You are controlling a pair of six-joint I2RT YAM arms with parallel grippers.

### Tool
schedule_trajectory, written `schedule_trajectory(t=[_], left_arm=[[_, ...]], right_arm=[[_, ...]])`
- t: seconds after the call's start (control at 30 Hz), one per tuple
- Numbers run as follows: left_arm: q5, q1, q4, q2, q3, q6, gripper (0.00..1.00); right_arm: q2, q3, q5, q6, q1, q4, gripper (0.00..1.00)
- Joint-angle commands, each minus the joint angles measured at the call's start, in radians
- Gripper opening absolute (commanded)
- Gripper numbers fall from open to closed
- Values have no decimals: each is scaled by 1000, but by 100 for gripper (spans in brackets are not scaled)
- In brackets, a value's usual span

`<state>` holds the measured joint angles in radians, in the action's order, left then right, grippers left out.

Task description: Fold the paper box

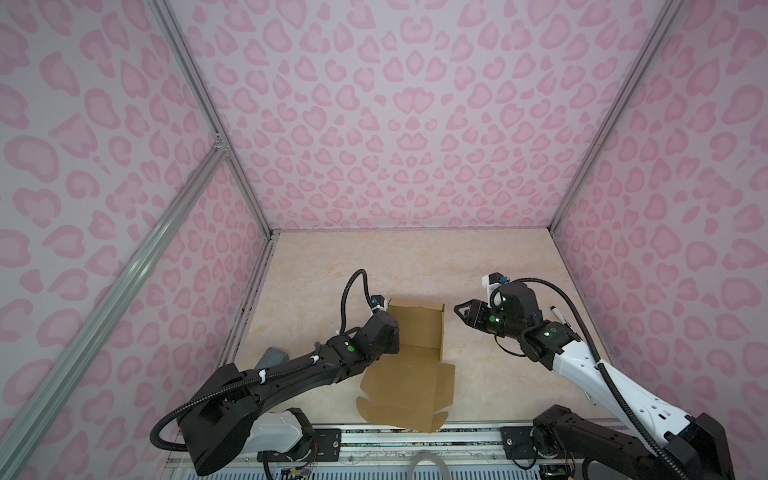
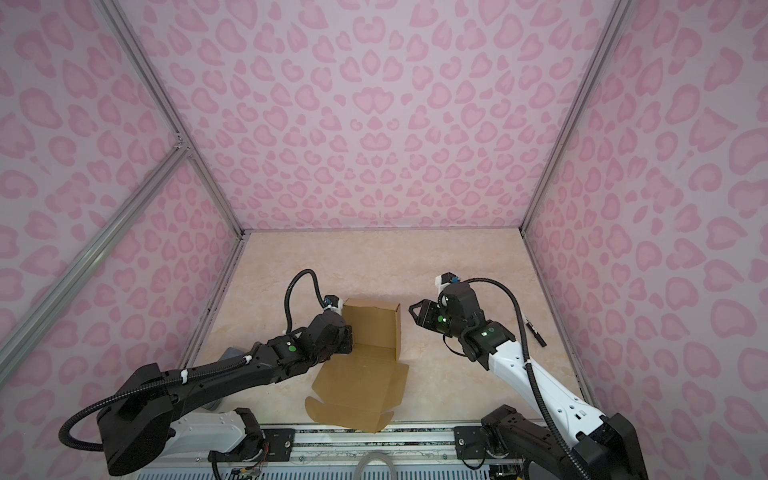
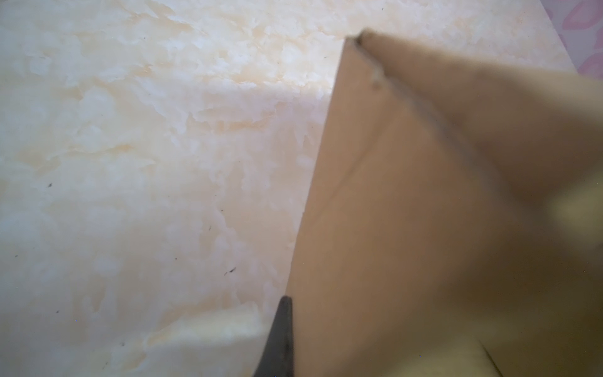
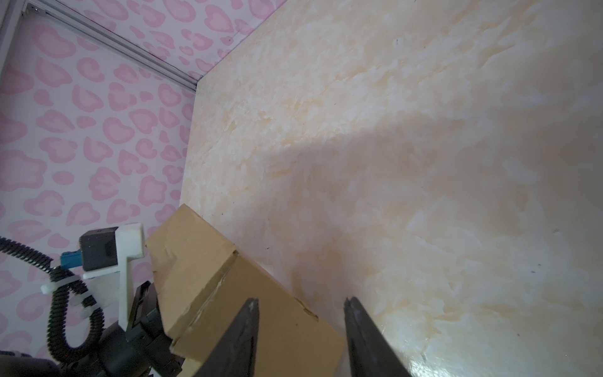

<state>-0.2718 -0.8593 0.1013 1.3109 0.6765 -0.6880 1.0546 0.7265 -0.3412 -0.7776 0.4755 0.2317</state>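
The box (image 1: pixel 415 328) sits on the near half of the surface (image 1: pixel 353 266), half formed: its far and right walls stand upright, and the lid panel (image 1: pixel 405 390) lies flat toward the near edge. The left gripper (image 3: pixel 287 329) is closed at the box's left side, one finger (image 3: pixel 283 326) against the outside of a raised cardboard wall. The other finger is hidden, so I judge that it pinches that wall. The right gripper (image 1: pixel 459 311) hovers just beside the right wall, jaws apart, holding nothing. The step in hand looks like raising the side walls. Next, the left wall needs holding square while the right gripper steadies the box, before the lid folds over.
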Motion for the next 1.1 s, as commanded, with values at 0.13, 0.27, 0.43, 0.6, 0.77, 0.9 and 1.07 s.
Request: schedule_trajectory(t=[0.13, 0.27, 0.43, 0.6, 0.77, 0.9, 1.07], left_arm=[[84, 19, 59, 26, 31, -9, 21], [107, 27, 84, 32, 61, 9, 27], [132, 40, 96, 36, 78, 23, 29], [153, 46, 102, 24, 96, 44, 31], [206, 58, 113, 57, 143, 115, 35], [220, 63, 106, 68, 163, 145, 46], [198, 78, 119, 27, 158, 158, 62]], right_arm=[[1, 1, -22, 6, -1, 11, 46], [7, 1, -34, 1, -1, 5, 46], [10, 0, -37, 0, 2, 5, 46], [17, 48, -25, 99, 46, 65, 49], [24, 142, 4, 243, 127, 154, 54], [44, 237, 90, 369, 216, 272, 57], [73, 298, 247, 456, 303, 377, 59]])
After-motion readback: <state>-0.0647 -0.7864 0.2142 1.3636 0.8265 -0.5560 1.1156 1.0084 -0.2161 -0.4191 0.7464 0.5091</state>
